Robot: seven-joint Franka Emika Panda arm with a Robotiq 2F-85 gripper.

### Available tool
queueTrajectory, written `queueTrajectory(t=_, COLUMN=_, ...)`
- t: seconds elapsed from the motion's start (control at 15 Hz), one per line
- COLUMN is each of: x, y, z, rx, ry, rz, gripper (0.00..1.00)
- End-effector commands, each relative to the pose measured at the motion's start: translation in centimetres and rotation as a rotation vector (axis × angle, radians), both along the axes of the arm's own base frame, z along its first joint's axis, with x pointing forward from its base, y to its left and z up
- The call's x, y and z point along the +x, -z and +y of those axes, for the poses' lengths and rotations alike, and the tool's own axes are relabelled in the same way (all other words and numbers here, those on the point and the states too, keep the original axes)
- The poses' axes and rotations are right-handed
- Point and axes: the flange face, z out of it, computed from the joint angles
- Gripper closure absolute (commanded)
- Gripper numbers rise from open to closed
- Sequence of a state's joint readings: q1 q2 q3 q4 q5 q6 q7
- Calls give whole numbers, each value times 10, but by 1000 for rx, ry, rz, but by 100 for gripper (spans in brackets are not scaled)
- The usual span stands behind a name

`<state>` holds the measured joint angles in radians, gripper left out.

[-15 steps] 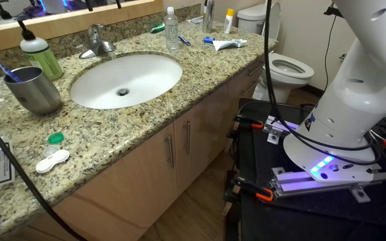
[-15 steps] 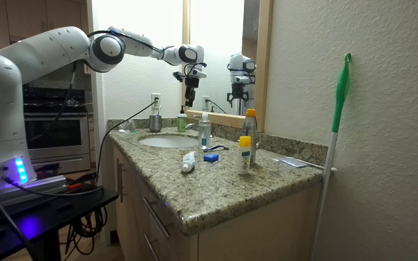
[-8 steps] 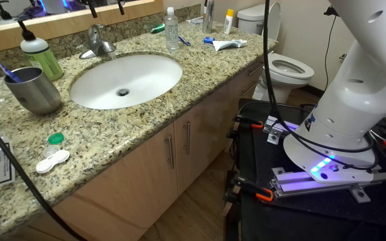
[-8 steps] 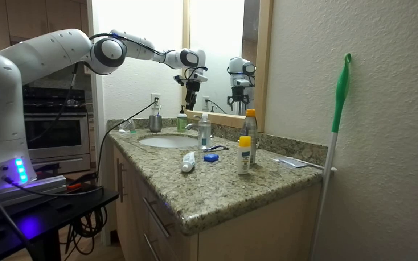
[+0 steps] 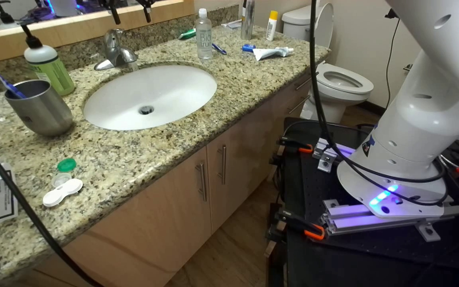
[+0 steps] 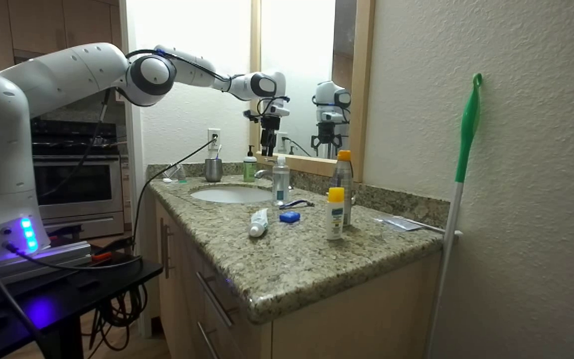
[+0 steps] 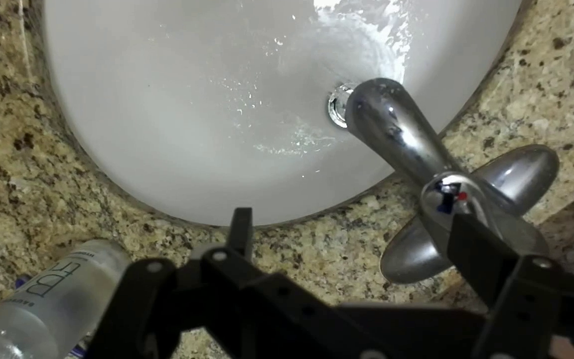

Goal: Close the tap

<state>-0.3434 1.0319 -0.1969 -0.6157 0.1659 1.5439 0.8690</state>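
Observation:
The silver-grey tap stands behind the white oval basin; its spout also shows in an exterior view. In the wrist view the tap has a domed top with a red dot. Water runs from the spout and splashes in the basin. My gripper is open and empty, with its right finger overlapping the domed top in view. In both exterior views the gripper hangs above the tap, pointing down, apart from it. The right finger hides part of the tap's back.
A clear plastic bottle stands beside the basin, near the left finger in the wrist view. A green soap dispenser and a grey cup stand on the tap's other side. The mirror's wooden frame is close behind the gripper.
My gripper has come down toward the tap and shifted slightly to the right in both exterior views. It stays open. The tap and counter items have not moved.

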Motion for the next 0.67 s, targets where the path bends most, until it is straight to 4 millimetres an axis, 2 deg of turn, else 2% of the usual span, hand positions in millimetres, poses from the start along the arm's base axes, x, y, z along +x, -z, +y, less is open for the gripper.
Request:
queueTrajectory(t=0.0, x=0, y=0, z=0, rx=0, ry=1, rz=-1, gripper=0)
queueTrajectory(t=0.07, x=0, y=-1, z=0, rx=-1, ry=2, rz=-2, gripper=0)
queueTrajectory(t=0.4, x=-4, y=41, z=-6, rx=37, ry=19, rz=62, gripper=0)
queueTrajectory(t=0.6, x=-8, y=51, z=-6, rx=57, ry=5, rz=95, gripper=0)
